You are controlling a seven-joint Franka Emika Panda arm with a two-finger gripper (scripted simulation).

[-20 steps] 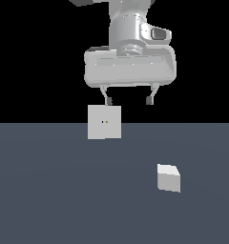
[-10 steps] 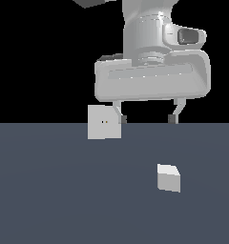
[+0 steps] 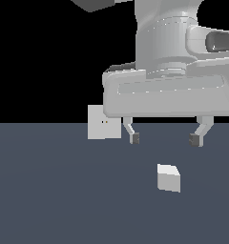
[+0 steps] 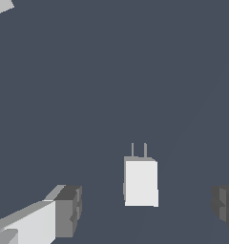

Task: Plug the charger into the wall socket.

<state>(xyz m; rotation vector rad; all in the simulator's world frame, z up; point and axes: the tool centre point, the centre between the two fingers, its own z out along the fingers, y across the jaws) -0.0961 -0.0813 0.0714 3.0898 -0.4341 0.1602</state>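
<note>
The gripper (image 3: 164, 138) is being held above the charger (image 3: 169, 177), jaws spread and grasping nothing. The wall socket (image 3: 101, 122) is being kept upright at the floor's (image 3: 64, 190) far edge.

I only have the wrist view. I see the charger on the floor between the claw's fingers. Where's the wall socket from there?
Observer: In the exterior view the wall socket stands upright, toward that view's left of the charger and farther back.
Operator: Is the claw around the charger?
Observer: No. The claw hangs open above it, fingertips clear of the block.
Operator: Anything between charger and socket?
Observer: Only bare floor shows there.
</note>
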